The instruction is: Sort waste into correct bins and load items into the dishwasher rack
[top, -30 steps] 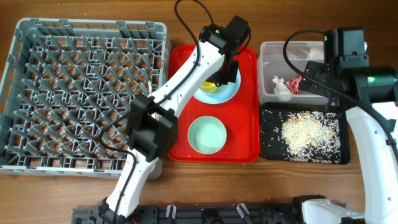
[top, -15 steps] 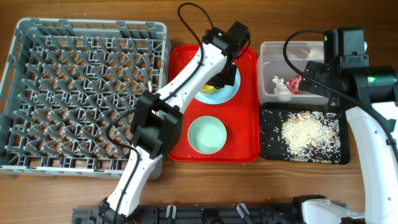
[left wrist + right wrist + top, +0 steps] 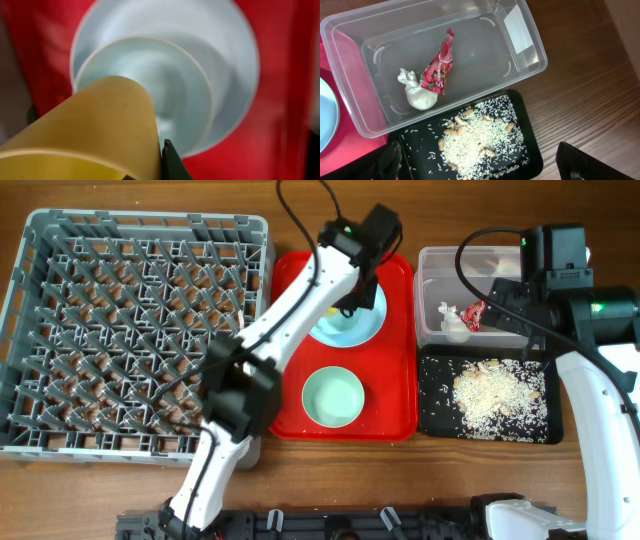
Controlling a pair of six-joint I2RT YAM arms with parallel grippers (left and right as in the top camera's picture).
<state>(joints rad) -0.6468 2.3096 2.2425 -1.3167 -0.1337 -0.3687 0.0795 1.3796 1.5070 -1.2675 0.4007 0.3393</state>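
Observation:
My left gripper (image 3: 148,170) is shut on the wall of the small yellow cup (image 3: 95,125) and holds it above the light blue bowl (image 3: 165,85), which sits on the light blue plate (image 3: 227,45). From overhead, the left gripper (image 3: 350,305) hides the cup over the plate (image 3: 362,328). A pale green bowl (image 3: 333,396) sits on the red tray (image 3: 400,350). The grey dishwasher rack (image 3: 140,330) is at the left. My right gripper (image 3: 482,167) is open over the clear tub. The clear tub (image 3: 350,30) holds the red wrapper (image 3: 439,70) and white tissue (image 3: 417,95).
The clear tub (image 3: 470,265) stands behind the black tray (image 3: 435,420) at the right, close beside the red tray. Bare wooden table runs along the front edge and to the right of the bins. The left arm stretches across the gap between rack and red tray.
The left gripper finished shutting on the yellow cup and lifted it; the cup, seen in the blue bowl before, is now hidden under the gripper from overhead. The right arm has not moved.

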